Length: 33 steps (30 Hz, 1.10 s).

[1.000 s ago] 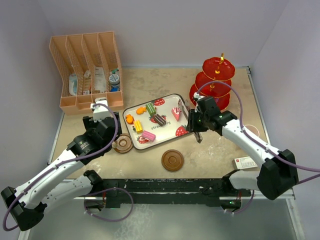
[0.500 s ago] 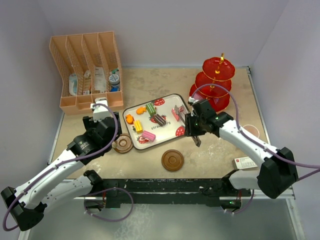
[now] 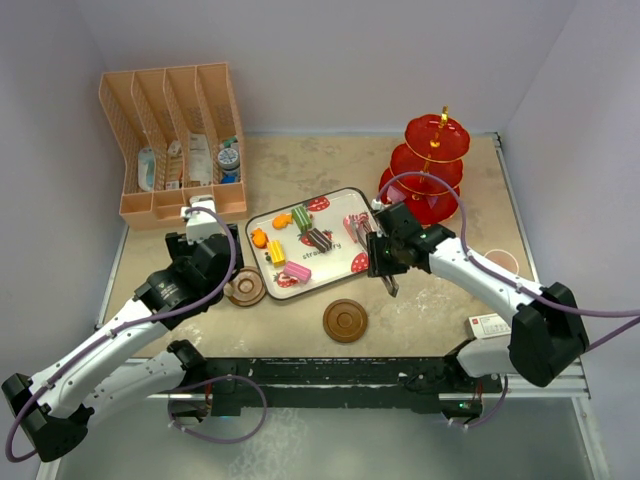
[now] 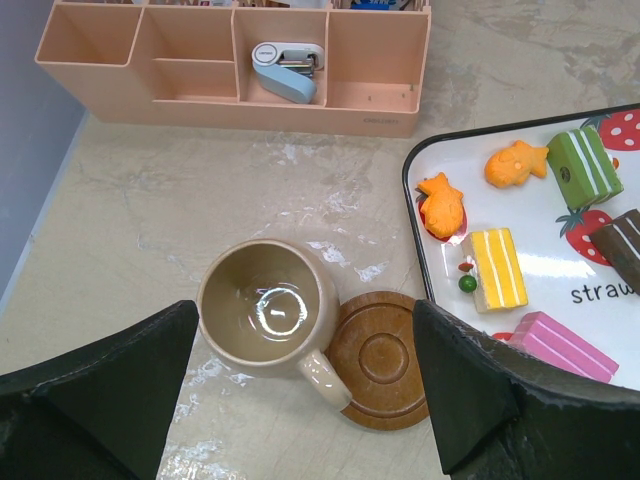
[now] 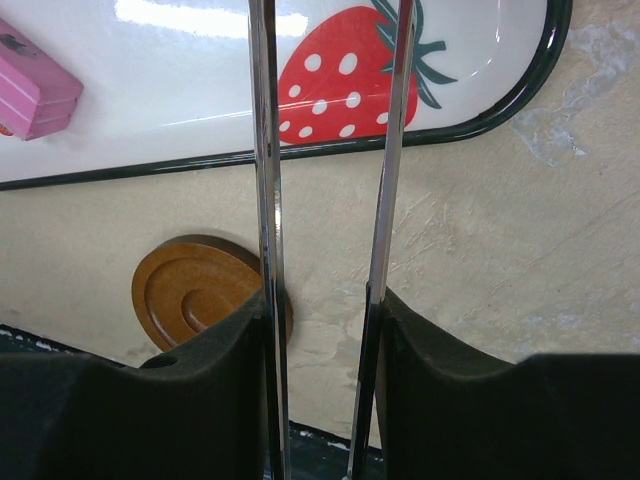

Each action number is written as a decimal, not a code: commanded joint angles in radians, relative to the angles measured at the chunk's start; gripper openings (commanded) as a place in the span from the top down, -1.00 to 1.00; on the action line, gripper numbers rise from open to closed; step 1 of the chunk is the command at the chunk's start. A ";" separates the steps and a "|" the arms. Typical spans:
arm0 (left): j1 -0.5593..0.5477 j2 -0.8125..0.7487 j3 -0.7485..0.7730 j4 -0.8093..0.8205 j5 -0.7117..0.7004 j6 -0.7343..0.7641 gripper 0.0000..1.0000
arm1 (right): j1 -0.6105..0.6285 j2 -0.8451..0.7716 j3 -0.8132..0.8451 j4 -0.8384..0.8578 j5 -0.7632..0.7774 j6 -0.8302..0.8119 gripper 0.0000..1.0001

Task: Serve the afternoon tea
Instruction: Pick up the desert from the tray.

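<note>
A tan mug (image 4: 268, 310) stands on the table beside a brown saucer (image 4: 378, 360), its handle lying over the saucer's rim. My left gripper (image 4: 305, 330) hovers above them, open and empty. Toy cakes lie on the white strawberry tray (image 3: 335, 212): orange fish (image 4: 441, 203), a yellow slice (image 4: 495, 268), a green one (image 4: 583, 167) and a pink bar (image 4: 565, 345). My right gripper (image 5: 322, 310) is shut on the metal tongs (image 5: 262, 150), which reach over the tray's right end; their tips are out of the wrist view. A second saucer (image 3: 345, 320) lies near the front. The red three-tier stand (image 3: 430, 170) is at the back right. The pink mug (image 3: 500, 262) is partly hidden by the right arm.
A peach divided rack (image 3: 175, 140) of toiletries stands at the back left. A small white box (image 3: 490, 325) lies at the front right. Purple walls close in the table on three sides.
The right arm has come down and slightly nearer with the tongs, now over the tray's right end. The left arm has not moved.
</note>
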 commanded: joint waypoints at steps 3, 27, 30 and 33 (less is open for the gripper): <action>0.002 -0.023 0.019 0.014 -0.018 0.004 -0.75 | 0.009 0.011 -0.007 0.021 0.020 0.013 0.18; 0.003 -0.021 0.020 0.008 -0.036 -0.007 -0.76 | 0.029 0.085 0.036 0.038 0.076 0.034 0.26; 0.002 -0.020 0.020 0.008 -0.035 -0.006 -0.76 | 0.031 0.089 0.041 0.040 0.078 0.036 0.27; 0.002 -0.020 0.020 0.008 -0.036 -0.005 -0.76 | 0.033 0.088 0.043 0.042 0.084 0.035 0.27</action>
